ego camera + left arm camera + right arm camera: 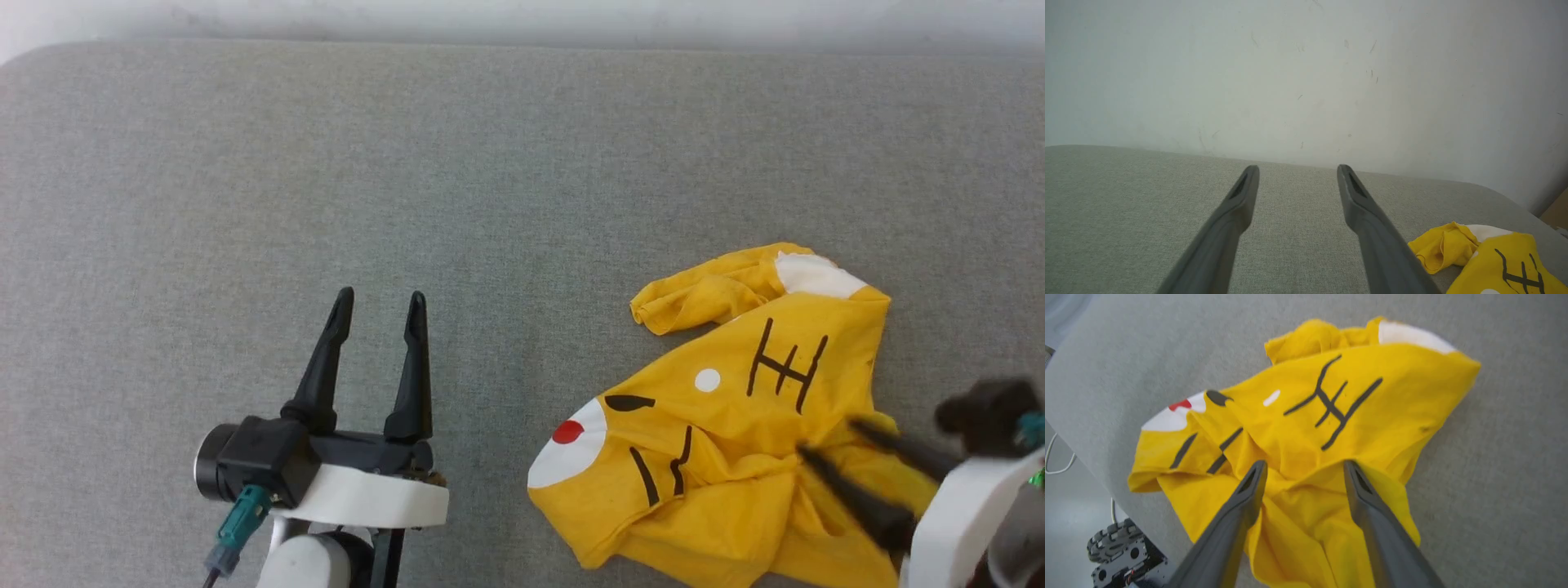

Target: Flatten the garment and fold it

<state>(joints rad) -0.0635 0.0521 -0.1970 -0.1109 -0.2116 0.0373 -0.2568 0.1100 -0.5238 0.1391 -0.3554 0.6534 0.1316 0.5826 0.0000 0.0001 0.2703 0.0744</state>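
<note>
Garment (718,408): crumpled yellow tee, lower right of head frame, on grey bench (490,163). Likely light, limp, thin; should drape, wrinkle and drag easily; not fragile.
Right hand (829,438): fingers spread wide, tips at bunched middle, nothing pinched.
Left hand (382,296): wide open, empty, lower left, well apart from garment.
Best hold, judged: sleeve edge at heap's upper left, or hem corners.

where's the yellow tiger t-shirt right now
In the head view, the yellow T-shirt lies crumpled at lower right on the grey padded surface, beneath the right pincer, well right of the left pincer.
</note>
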